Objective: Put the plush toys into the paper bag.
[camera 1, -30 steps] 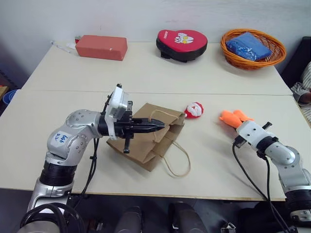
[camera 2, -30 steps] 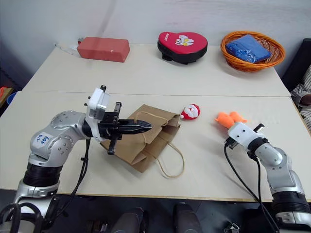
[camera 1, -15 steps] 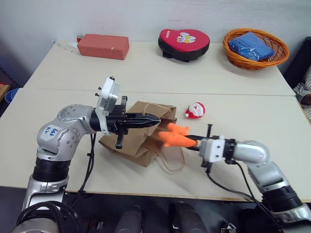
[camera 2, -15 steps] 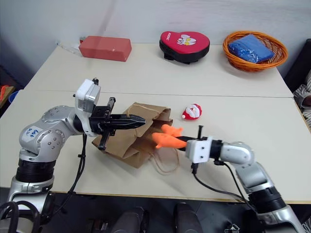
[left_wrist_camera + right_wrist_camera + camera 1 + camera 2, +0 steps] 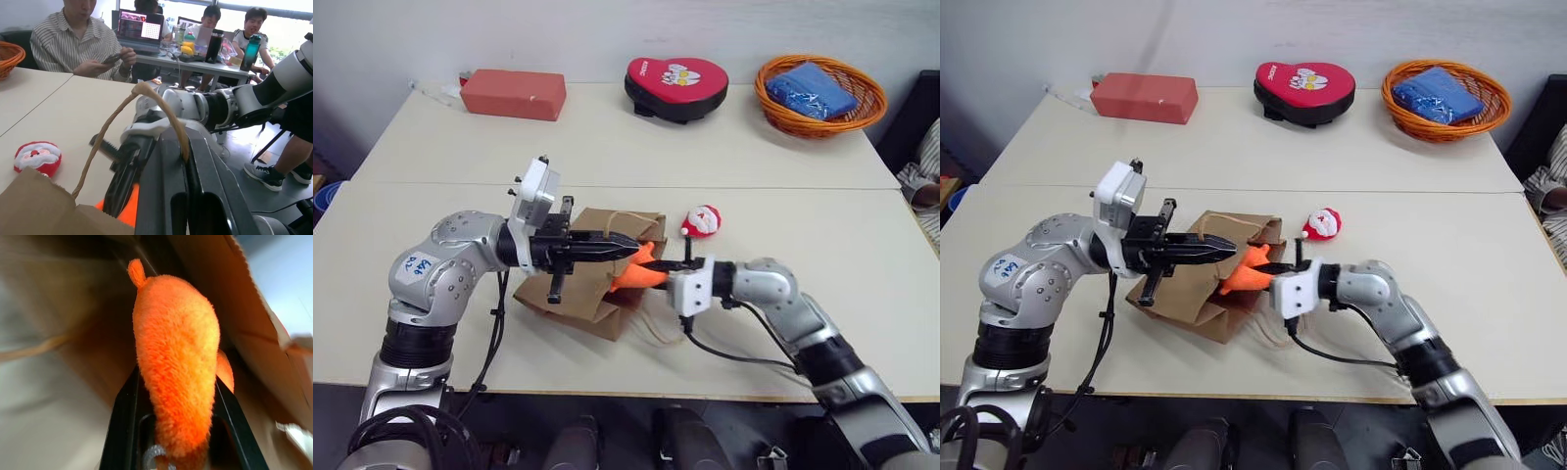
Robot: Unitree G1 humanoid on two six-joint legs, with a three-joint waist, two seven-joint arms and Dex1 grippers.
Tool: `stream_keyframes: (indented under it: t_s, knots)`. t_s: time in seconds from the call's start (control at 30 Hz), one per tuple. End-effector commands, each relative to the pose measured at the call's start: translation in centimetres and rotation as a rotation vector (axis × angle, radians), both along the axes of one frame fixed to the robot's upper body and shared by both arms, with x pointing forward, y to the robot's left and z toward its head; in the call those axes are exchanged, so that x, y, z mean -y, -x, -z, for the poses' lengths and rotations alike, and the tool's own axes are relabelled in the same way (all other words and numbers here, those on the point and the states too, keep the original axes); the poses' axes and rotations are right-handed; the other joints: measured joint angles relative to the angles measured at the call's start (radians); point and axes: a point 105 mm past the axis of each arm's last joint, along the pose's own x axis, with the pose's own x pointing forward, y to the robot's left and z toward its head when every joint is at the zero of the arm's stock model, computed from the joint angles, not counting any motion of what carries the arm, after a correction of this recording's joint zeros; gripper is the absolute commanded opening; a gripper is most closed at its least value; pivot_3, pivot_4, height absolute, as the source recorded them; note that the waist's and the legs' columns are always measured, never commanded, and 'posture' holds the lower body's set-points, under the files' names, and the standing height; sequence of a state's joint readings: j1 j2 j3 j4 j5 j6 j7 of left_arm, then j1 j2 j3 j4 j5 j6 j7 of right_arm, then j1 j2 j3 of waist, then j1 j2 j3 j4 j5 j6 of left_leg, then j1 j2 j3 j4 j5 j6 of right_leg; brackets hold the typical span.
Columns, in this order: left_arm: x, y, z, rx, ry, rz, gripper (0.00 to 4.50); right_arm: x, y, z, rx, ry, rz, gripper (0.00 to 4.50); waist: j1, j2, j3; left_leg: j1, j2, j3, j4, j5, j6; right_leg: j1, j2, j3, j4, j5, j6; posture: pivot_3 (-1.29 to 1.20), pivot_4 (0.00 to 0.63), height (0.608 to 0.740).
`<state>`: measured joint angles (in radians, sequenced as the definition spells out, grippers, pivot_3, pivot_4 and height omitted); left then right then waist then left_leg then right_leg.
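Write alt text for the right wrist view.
The right gripper holds the orange plush toy between its two black fingers, with the toy's tip pushed into the open mouth of the brown paper bag.

Paper bag: plain brown.
Blob toy: bright orange.
Santa toy: red and white.
Surface: cream.
Fingers: black.

The pale bench carries the paper bag under the left pincer, the Santa toy just beyond the right pincer, and farther off a red box, heart pad and wicker basket.
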<state>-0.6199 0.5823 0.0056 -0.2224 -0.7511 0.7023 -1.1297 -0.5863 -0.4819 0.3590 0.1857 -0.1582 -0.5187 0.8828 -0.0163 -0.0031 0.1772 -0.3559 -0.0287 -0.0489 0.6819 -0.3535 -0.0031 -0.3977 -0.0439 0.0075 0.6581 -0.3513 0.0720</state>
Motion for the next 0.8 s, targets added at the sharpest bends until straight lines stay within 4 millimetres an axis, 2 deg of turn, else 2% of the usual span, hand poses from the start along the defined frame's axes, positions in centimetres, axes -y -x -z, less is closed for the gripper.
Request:
stream_keyframes:
  t_s: [0.03,0.23,0.47,0.6,0.67,0.8]
  knots:
    - [0.4,0.6,-0.7,0.024,0.015,0.049,0.0,-1.5,0.2,0.1,0.006,0.004,-0.067,0.23,-0.003,0.0,0.0,0.0,0.0,0.0,0.0,0.0,0.0,0.0,0.0,0.0,0.0,0.0,0.0,0.0,0.15,0.74]
    - [0.6,0.5,-0.6,0.029,0.015,0.055,0.0,-2.2,0.3,1.1,-0.035,-0.009,-0.13,0.23,-0.009,0.0,0.0,-0.001,0.0,0.0,0.0,0.0,0.0,0.0,0.0,0.0,-0.001,0.0,0.0,0.0,0.15,0.74]
    - [0.3,0.4,-0.5,0.036,0.013,0.04,0.0,-1.7,0.0,0.6,-0.078,-0.06,-0.138,2.66,-0.013,0.0,0.0,0.0,0.0,0.0,0.0,0.0,0.0,0.0,0.0,-0.001,0.0,0.0,0.0,0.0,0.15,0.74]
    - [0.3,0.4,-0.5,0.037,0.013,0.034,0.0,-0.6,0.8,-0.6,-0.203,-0.122,-0.176,4.11,-0.012,0.0,0.0,0.0,0.0,0.0,0.0,0.0,0.0,0.0,0.0,-0.001,-0.001,0.0,0.0,0.0,0.15,0.74]
    - [0.2,0.3,-0.4,0.038,0.012,0.03,0.0,0.5,1.6,-1.6,-0.33,-0.174,-0.206,4.44,-0.009,0.0,0.0,-0.001,0.0,0.0,0.0,0.0,0.0,0.0,0.0,-0.001,-0.001,0.0,0.0,0.0,0.15,0.74]
    - [0.0,0.3,-0.2,0.037,0.009,0.023,0.0,4.0,1.5,-2.7,-0.525,-0.221,-0.133,4.44,-0.002,0.0,0.0,-0.001,0.0,-0.002,0.001,0.0,0.0,0.002,-0.001,-0.002,-0.002,0.0,0.0,0.0,0.15,0.74]
